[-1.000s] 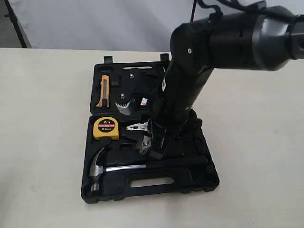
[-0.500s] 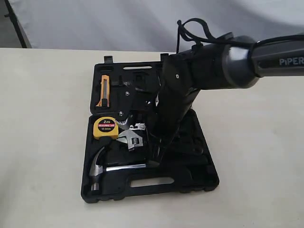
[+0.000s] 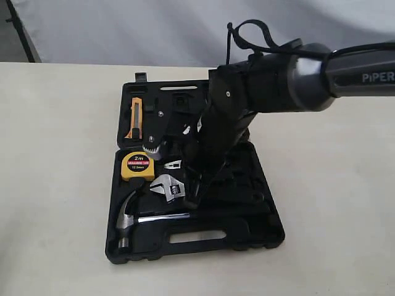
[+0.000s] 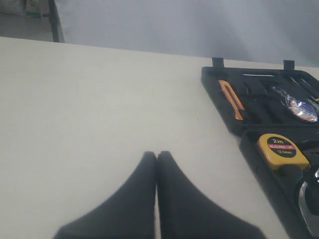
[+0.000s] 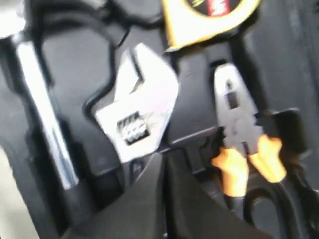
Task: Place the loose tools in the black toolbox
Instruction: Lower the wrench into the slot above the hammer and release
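Note:
The black toolbox [image 3: 271, 237] [image 4: 213, 82] lies open on the table. In its near half the claw hammer [image 3: 127, 216] [image 5: 46, 124] rests along the front, and the adjustable wrench [image 3: 168, 187] [image 5: 139, 114] lies flat just behind it. My right gripper [image 3: 192, 200] [image 5: 164, 157] is shut, its tips over the wrench's handle right behind the silver head; the handle is hidden under them. The tape roll [image 4: 298, 107] sits in the far half. My left gripper [image 4: 157, 153] is shut and empty over bare table beside the toolbox.
A yellow 2m tape measure [image 3: 137, 165] [image 4: 281, 149] and orange-handled pliers [image 5: 239, 134] sit in their recesses beside the wrench. An orange utility knife [image 3: 136, 117] [image 4: 232, 99] lies in the far half. My right arm covers the toolbox's middle.
The wrench went from tilted up at my right gripper's tips to lying flat, shifted left toward the tape measure. The right arm swung lower and leftward over the box.

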You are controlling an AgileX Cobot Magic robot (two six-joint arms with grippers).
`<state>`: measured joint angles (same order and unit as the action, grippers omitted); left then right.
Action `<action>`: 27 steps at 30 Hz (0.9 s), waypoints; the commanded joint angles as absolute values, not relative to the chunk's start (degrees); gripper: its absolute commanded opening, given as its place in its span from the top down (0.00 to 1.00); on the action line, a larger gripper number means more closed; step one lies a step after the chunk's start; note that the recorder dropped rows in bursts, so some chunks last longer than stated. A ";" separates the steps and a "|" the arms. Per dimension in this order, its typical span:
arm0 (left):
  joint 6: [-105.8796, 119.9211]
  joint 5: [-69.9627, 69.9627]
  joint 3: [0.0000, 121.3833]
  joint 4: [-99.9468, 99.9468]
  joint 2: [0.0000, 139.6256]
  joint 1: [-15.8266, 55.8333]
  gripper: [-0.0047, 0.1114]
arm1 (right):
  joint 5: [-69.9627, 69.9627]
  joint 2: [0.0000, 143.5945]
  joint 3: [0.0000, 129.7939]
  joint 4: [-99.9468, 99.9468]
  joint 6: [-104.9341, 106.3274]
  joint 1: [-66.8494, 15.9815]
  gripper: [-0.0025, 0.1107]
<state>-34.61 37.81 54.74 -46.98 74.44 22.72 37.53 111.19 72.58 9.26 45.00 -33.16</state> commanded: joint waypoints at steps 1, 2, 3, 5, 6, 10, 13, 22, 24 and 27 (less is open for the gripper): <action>-35.20 36.83 54.20 -46.20 73.98 22.53 0.95 | 40.94 109.62 76.94 9.63 35.65 -32.93 0.98; -35.20 36.83 54.20 -46.20 73.98 22.53 0.95 | 43.42 109.62 78.04 9.63 33.84 -32.93 0.98; -35.20 36.83 54.20 -46.20 73.98 22.53 0.95 | 46.08 109.62 78.66 9.63 33.41 -32.93 0.98; -35.20 36.83 54.20 -46.20 73.98 22.53 0.95 | 50.62 109.74 79.06 9.38 33.30 -32.93 0.98; -35.20 36.83 54.20 -46.20 73.98 22.53 0.95 | 52.04 109.99 79.06 8.80 32.85 -32.93 0.98; -35.20 36.83 54.20 -46.20 73.98 22.53 0.95 | 54.21 111.64 79.06 6.39 28.44 -32.93 0.98; -35.20 36.83 54.20 -46.20 73.98 22.53 0.95 | 50.78 113.37 79.06 6.42 26.32 -32.93 0.98; -35.20 36.83 54.20 -46.20 73.98 22.53 0.95 | 40.96 120.03 79.06 12.63 23.97 -33.41 0.98; -35.20 36.83 54.20 -46.20 73.98 22.53 0.95 | 40.61 120.86 79.06 12.63 23.97 -33.78 0.98; -35.20 36.83 54.20 -46.20 73.98 22.53 0.95 | 39.96 120.99 79.25 12.37 24.48 -34.37 0.98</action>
